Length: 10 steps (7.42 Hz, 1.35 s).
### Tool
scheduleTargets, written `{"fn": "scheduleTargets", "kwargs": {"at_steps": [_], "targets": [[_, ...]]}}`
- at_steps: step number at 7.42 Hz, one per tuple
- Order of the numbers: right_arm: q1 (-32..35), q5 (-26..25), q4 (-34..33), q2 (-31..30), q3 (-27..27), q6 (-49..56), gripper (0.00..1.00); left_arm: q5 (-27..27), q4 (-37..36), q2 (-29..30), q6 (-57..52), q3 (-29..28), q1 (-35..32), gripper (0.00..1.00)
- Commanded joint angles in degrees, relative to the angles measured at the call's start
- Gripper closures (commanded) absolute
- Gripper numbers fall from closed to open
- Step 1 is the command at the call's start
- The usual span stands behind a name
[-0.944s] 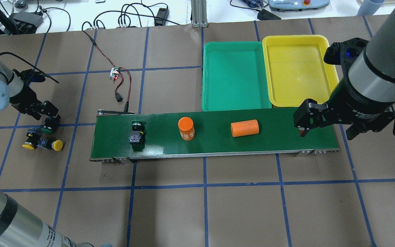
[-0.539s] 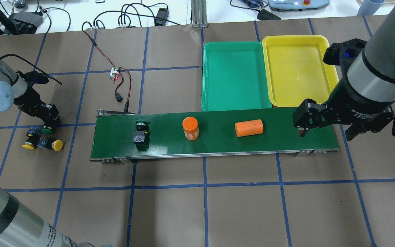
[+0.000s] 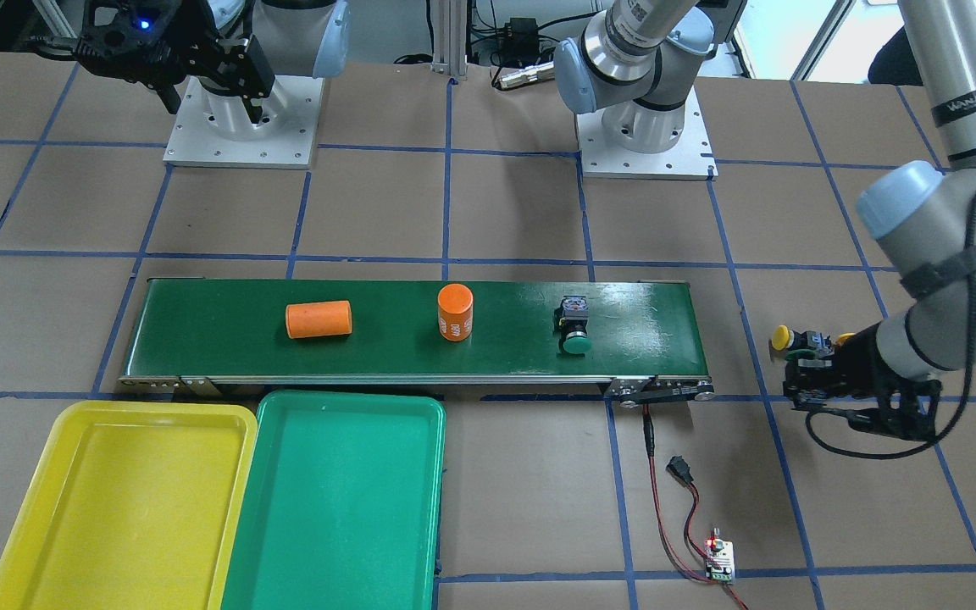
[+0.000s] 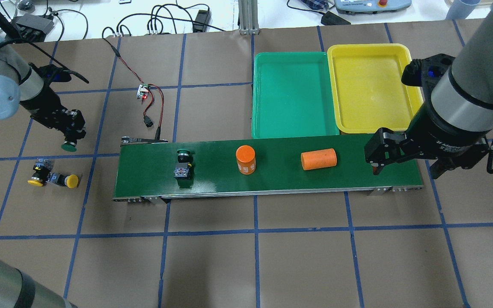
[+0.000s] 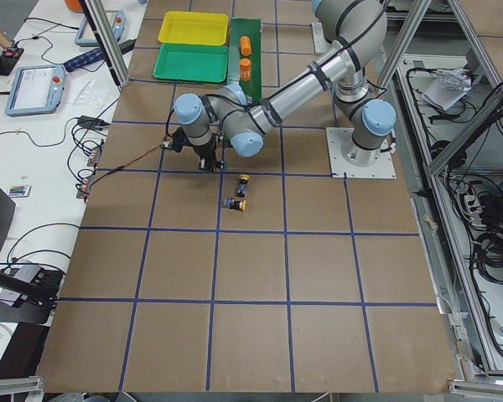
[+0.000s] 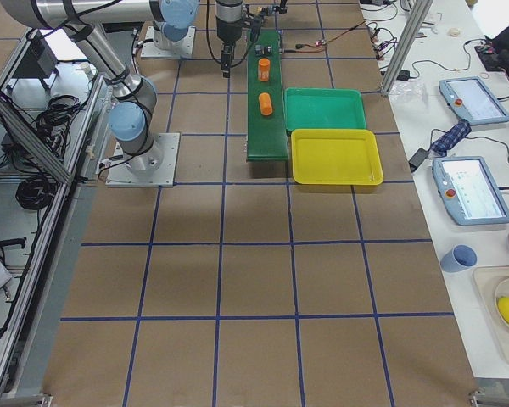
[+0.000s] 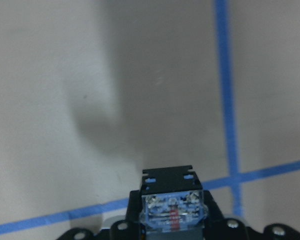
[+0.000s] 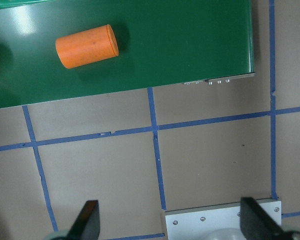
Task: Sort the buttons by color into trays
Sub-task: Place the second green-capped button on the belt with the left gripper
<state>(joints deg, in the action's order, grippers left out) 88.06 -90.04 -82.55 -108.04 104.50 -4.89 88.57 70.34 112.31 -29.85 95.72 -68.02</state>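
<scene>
My left gripper [image 4: 70,136] is shut on a green button [image 4: 69,146] and holds it above the table; its body fills the bottom of the left wrist view [image 7: 172,212]. Two yellow buttons [image 4: 37,179] [image 4: 69,181] lie on the table just below it. A second green button [image 4: 182,164] lies on the dark-green conveyor belt [image 4: 216,160], also seen from the front [image 3: 574,329]. My right gripper [image 4: 405,164] is open and empty over the table on my side of the belt's right end. The green tray [image 4: 291,94] and the yellow tray [image 4: 370,85] stand empty behind the belt.
An upright orange cylinder [image 4: 245,159] and a lying one [image 4: 318,158] are on the belt. A small circuit board [image 4: 144,91] with red and black wires lies behind the belt's left end. Both arm bases [image 3: 645,140] stand at the robot's side of the table.
My left gripper has risen with the green button and moved away from the yellow buttons. The belt has carried its green button and both cylinders to the right. The right gripper has barely moved.
</scene>
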Motion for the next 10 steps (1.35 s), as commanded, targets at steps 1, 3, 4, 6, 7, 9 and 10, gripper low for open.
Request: {"fn": "scheduleTargets", "kwargs": {"at_steps": [1, 3, 4, 6, 7, 9, 10], "targets": [[0.0, 0.0, 0.0, 0.0, 0.1, 0.3, 0.0, -4.7, 1.6, -6.4, 12.5, 6.9, -8.3, 1.0], [0.0, 0.0, 0.1, -0.1, 0.2, -0.2, 0.0, -4.5, -6.0, -10.4, 15.7, 15.3, -9.9, 1.0], [0.0, 0.1, 0.0, -0.2, 0.3, -0.3, 0.0, -4.4, -8.6, -10.7, 15.8, 17.1, -11.2, 1.0], [0.0, 0.0, -0.1, -0.1, 0.4, 0.0, 0.0, -4.5, -8.6, -9.7, 20.5, 17.6, -12.7, 0.48], [0.0, 0.0, -0.1, -0.1, 0.3, 0.3, 0.0, -4.4, -8.7, -10.0, 22.2, 17.2, -13.9, 0.0], [0.0, 0.0, -0.2, -0.2, 0.4, 0.3, 0.0, -2.9, -8.0, -11.7, 21.1, 14.3, -12.9, 0.0], [0.0, 0.1, -0.2, -0.1, 0.4, 0.2, 0.0, 0.3, -7.0, -11.6, 14.4, 12.8, -10.4, 0.0]]}}
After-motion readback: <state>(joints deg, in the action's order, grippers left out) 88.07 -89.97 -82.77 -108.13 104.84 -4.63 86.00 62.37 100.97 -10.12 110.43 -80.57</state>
